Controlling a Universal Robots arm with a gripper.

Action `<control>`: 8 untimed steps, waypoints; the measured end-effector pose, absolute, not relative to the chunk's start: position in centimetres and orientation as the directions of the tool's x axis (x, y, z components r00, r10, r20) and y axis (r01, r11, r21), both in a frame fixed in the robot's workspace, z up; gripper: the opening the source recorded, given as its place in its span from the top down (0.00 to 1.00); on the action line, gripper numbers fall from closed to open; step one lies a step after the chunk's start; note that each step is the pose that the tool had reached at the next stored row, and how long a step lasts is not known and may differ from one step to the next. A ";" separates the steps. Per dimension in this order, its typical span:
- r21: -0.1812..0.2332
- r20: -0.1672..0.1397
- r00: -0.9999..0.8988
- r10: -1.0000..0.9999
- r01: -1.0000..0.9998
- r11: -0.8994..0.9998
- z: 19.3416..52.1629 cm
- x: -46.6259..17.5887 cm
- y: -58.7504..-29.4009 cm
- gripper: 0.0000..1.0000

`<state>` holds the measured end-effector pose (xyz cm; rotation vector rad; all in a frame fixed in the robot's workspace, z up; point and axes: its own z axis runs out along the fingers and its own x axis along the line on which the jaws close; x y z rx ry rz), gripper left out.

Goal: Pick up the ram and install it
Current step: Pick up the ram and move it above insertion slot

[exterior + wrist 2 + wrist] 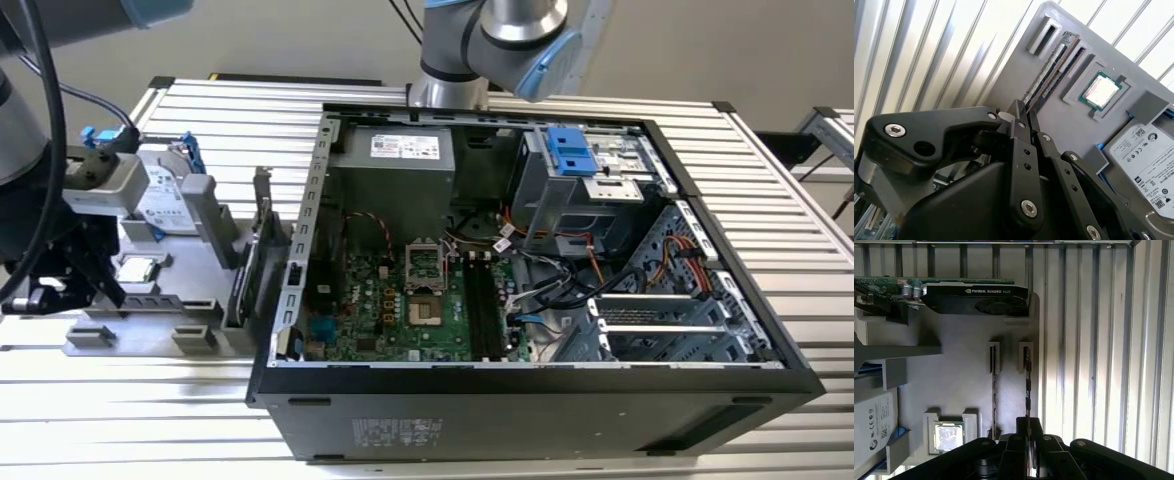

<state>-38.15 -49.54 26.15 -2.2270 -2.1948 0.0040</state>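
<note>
gripper [1028, 422] fingers are pinched together on the near end of the ram [1027, 385], with the thin board caught between the two black fingertips in both wrist views. the ram stands on its long edge in the outer slot of a grey holder tray [964, 370], next to the tray's edge and the slatted metal table [1094, 365], and its far end sits in a small bracket. a second stick [993, 385] stands parallel in the neighbouring slot. on the same tray lie a square silver cpu chip [948, 436], a hard drive [871, 422] and an upright graphics card [974, 297]. in the exterior view the open computer case [534, 410] lies to the tray's right.
</note>
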 end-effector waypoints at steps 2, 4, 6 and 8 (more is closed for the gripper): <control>-0.012 0.009 0.015 1.000 1.000 -0.015 26.2 -38.2 -49.5 1.00; -0.012 0.008 0.016 1.000 1.000 -0.016 26.3 -38.1 -49.5 1.00; -0.012 0.008 0.016 1.000 1.000 -0.016 26.4 -38.2 -49.5 1.00; -0.012 0.008 0.017 1.000 1.000 -0.017 26.5 -38.2 -49.5 1.00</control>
